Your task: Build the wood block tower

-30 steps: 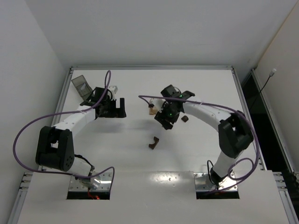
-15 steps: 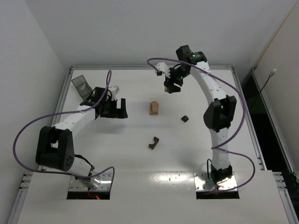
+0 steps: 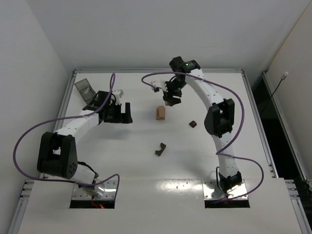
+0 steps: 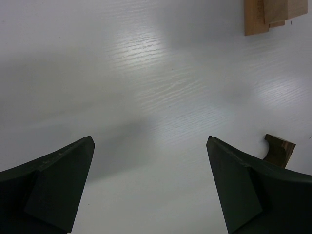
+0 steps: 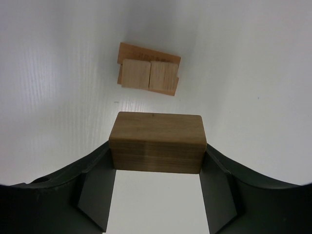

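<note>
The tower (image 3: 160, 113) is a low stack of light tan blocks at mid table; from above it shows two tan cubes on a flat tan piece (image 5: 147, 74). Its corner also shows in the left wrist view (image 4: 270, 14). My right gripper (image 3: 170, 99) is shut on a brown brick (image 5: 156, 142) and holds it high, above and just behind the tower. My left gripper (image 3: 125, 113) is open and empty, left of the tower. A dark arch (image 3: 160, 148) lies nearer the front, also in the left wrist view (image 4: 279, 150). A small dark block (image 3: 193, 124) lies right of the tower.
A dark translucent tray (image 3: 84, 88) sits at the far left corner behind the left arm. The table's raised metal rim (image 3: 156, 70) runs round the white top.
My right arm rose from low beside the tower, swung far back with the brown brick, then came back toward the tower. The tower now stands uncovered. My left arm has not moved.
</note>
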`<action>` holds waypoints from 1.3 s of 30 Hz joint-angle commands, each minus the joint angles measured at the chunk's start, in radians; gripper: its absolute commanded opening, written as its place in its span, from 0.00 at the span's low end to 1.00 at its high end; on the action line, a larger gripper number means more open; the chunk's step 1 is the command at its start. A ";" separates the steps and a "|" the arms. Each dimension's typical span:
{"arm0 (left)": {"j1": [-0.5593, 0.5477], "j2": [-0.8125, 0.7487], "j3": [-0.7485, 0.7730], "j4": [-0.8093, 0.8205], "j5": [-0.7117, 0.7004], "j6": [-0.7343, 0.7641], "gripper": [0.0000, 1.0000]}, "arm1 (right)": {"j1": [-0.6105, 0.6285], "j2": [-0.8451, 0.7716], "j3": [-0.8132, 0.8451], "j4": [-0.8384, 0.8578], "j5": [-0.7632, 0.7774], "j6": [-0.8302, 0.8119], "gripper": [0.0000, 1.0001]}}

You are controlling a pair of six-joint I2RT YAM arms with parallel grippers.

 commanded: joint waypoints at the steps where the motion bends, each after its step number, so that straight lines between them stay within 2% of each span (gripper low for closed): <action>1: 0.013 -0.008 0.013 0.014 0.022 0.011 1.00 | 0.055 0.021 0.040 0.049 0.040 0.005 0.00; 8: 0.013 -0.028 -0.007 0.023 0.022 0.011 1.00 | 0.122 0.104 0.094 0.060 0.162 0.097 0.00; 33: 0.023 -0.037 -0.016 0.032 0.042 0.011 1.00 | 0.133 0.176 0.123 0.040 0.228 0.155 0.00; 39: 0.023 -0.028 -0.016 0.032 0.042 0.011 1.00 | 0.133 0.185 0.123 0.031 0.237 0.155 0.04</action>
